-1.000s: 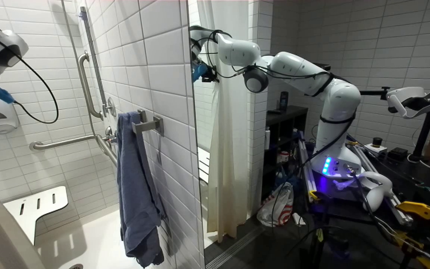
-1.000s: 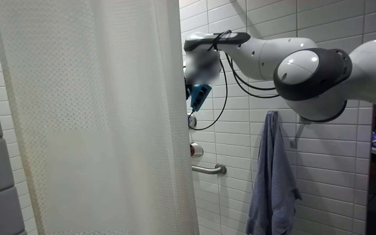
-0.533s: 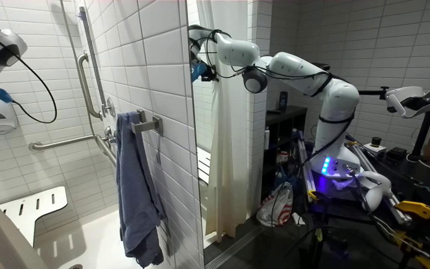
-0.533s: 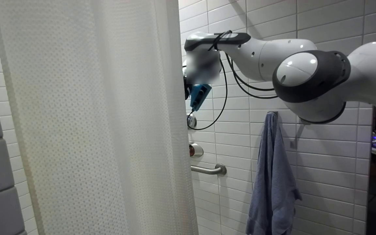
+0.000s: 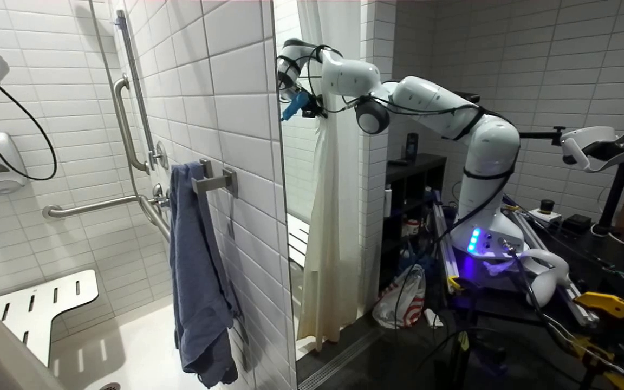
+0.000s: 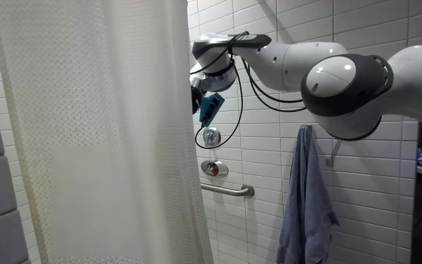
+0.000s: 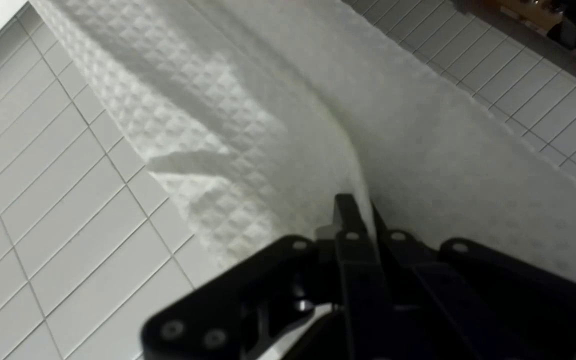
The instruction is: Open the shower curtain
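Shower curtain [image 6: 104, 110] job is looking partway done to me. Gripper [image 7: 362, 212] is grasping a fold of it: in the wrist view the ridge is running in between the fingertips [image 7: 346, 215] and they're pinching it. The exterior views aren't showing that contact.

Where it is: in an exterior view the sheet is hanging in broad, soft folds over the left side, its visible right border slanting farther right toward the bottom. Robot arm [image 6: 306, 62] is reaching in from the right, its wrist end partly hiding behind that border.

Done, going by how things are lying: the grasp is in place, and right of the border the shower valve [image 6: 211, 137], the lower wall fixture [image 6: 214, 168] and part of the grab bar [image 6: 225, 190] are showing on the far wall. Blue-grey towel [image 6: 306, 205] is hanging well to the right, apart from the sheet.

Left, my read: the curtain is covering a wide stretch on the left and isn't looking tightly bunched, so it's needing more gathering leftward, then letting go and backing out. Top end isn't showing, so I'm not able to tell how it's hanging up there.
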Robot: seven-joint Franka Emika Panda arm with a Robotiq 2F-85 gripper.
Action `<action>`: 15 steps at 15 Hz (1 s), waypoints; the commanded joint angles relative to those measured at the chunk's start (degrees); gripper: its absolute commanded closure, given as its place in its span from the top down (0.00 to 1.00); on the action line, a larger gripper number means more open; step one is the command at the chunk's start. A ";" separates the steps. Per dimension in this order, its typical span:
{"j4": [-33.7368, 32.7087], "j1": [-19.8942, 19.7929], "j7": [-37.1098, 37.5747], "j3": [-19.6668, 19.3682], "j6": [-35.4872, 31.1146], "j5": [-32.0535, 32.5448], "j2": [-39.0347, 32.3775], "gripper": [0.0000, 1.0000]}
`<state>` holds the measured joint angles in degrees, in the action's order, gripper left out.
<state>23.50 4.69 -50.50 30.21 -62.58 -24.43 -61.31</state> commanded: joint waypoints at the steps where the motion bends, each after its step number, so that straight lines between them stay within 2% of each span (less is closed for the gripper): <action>1: 2.56 3.23 -2.92 -1.11 -3.84 2.59 -0.99 0.00; 2: -5.32 6.41 -2.20 -3.56 -0.93 1.11 -4.87 0.00; 3: 2.67 4.42 -3.59 -1.62 -4.34 2.55 -1.03 0.00; 5: 2.77 5.42 -4.29 -1.68 -4.77 2.50 -1.11 0.00; 6: -5.47 8.28 -3.59 -3.78 -1.34 1.20 -5.13 0.00; 7: 2.74 6.13 -5.28 -1.93 -4.51 2.36 -1.07 0.00; 11: 3.28 6.72 -7.18 -1.45 -3.34 2.30 -1.13 0.00; 12: -4.87 9.38 -6.39 -3.28 0.66 0.84 -5.21 0.00; 13: 3.52 6.98 -7.72 -1.38 -1.80 1.86 -1.19 0.00; 14: 3.51 7.23 -8.24 -1.33 -1.05 1.90 -1.24 0.00; 15: -4.68 10.04 -7.13 -3.07 2.90 0.56 -5.29 0.00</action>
<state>23.39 11.13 -55.72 29.99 -63.64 -24.82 -62.14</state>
